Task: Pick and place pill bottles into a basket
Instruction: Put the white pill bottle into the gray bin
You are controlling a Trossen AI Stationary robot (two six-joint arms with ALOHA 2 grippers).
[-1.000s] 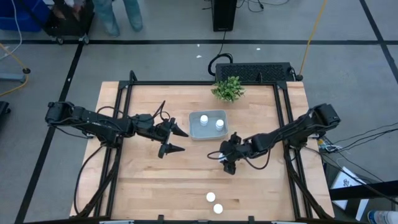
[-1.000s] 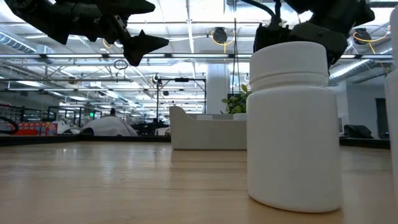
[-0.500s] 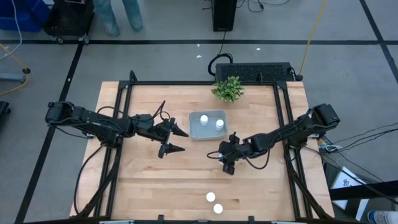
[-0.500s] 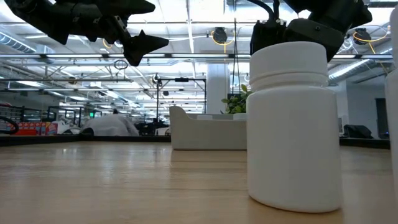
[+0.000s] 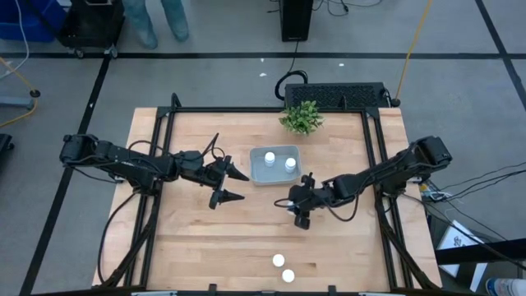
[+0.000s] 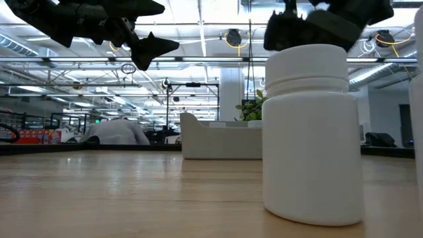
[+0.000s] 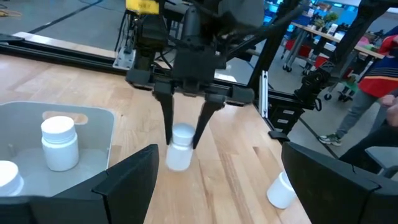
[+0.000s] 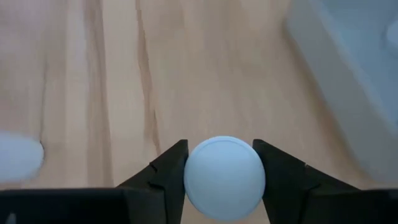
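A: Item: right gripper [image 7: 184,127], fingers clamping a pill bottle [image 8: 224,177] between them, just short of the basket [image 5: 275,165].
B: Left gripper [image 5: 229,184], fingers spread, is idling. Advice: release squarely over the basket.

We count five white pill bottles [image 5: 282,265] | two upright in grey-blue basket [image 5: 276,176] | one gripped | two near table's front edge

Evenly and brightly lit from overhead in the high view, with only soft, short shadows on the desk [image 5: 205,238]. Backlit in the low view by ceiling light strips [image 6: 198,39], arms reduced to silhouettes. Blurred close up in the right wrist view: held pill bottle [image 8: 224,171] soft, basket [image 8: 348,68] washed out.
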